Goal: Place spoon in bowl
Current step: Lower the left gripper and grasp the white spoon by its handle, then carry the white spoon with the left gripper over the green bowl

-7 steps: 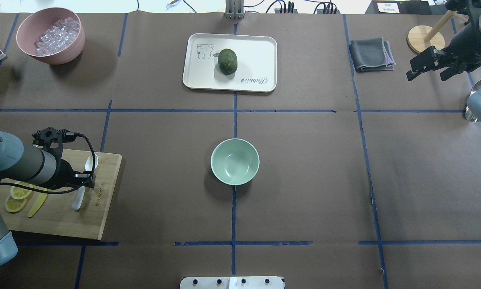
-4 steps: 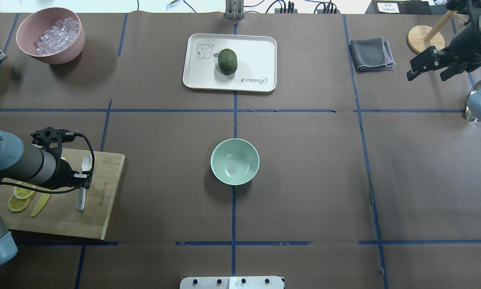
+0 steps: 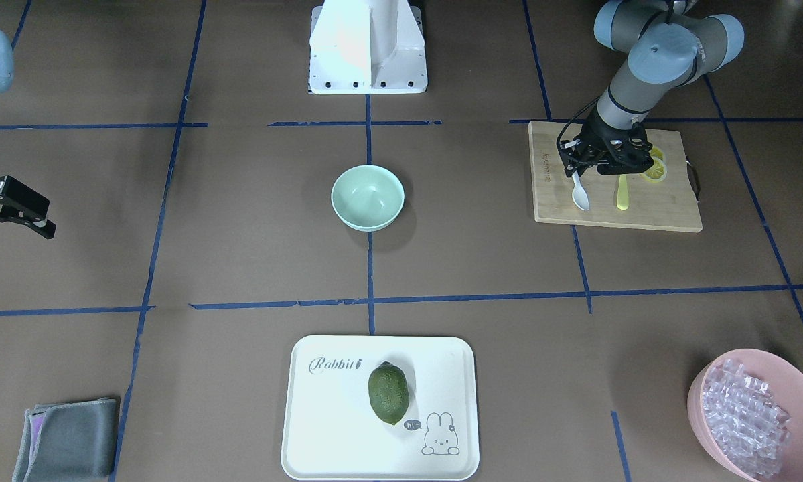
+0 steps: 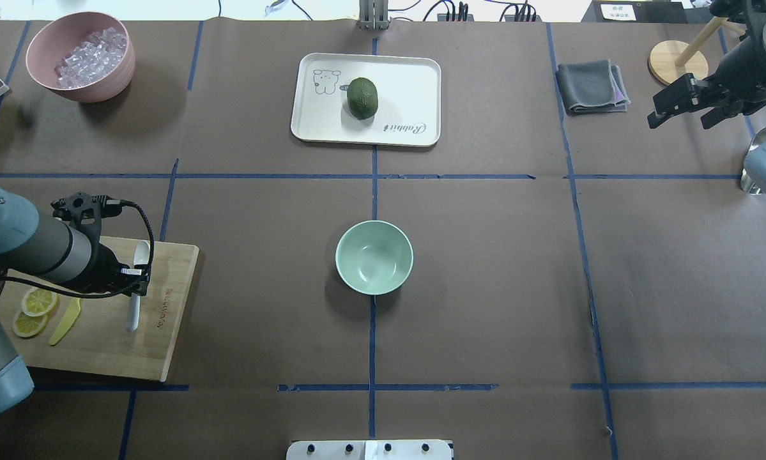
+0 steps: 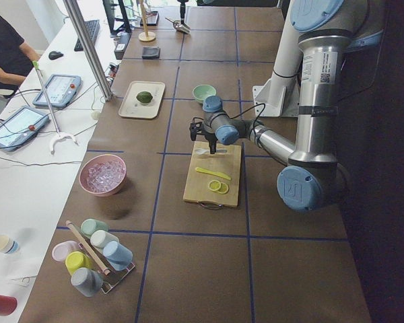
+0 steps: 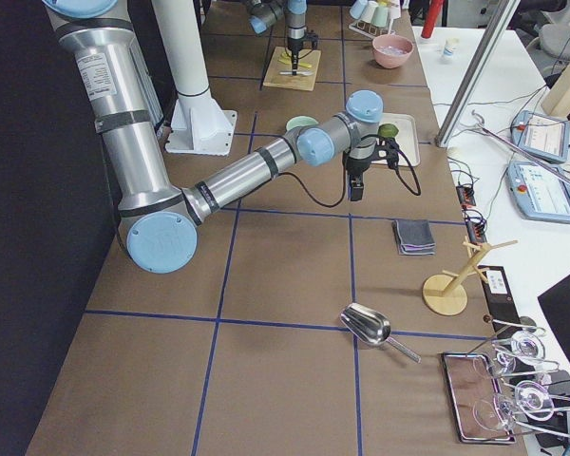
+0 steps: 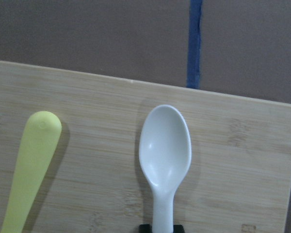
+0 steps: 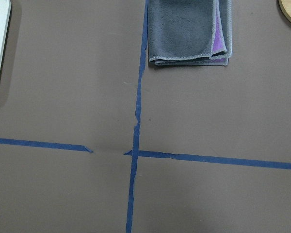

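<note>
Lower left in the overhead view, the left fingers point(image 4: 130, 272) are grasping the small white plastic spoon point(image 7: 165, 145) over the rectangular bamboo board point(image 4: 165, 345); upper right, the right fingers point(image 4: 670, 102) are hanging released.

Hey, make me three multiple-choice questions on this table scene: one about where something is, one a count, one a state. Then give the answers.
1. Where is the spoon?
A. raised in the air
B. on the cutting board
C. inside the bowl

2. How many lemon slices are on the board?
A. none
B. four
C. two

3. What state is the bowl in?
A. upright and empty
B. upside down
C. filled

Answers: 1 A, the wrist view shows it just off the wood. 2 C, two yellow rounds show overhead. 3 A, its bare inside faces up.
</note>
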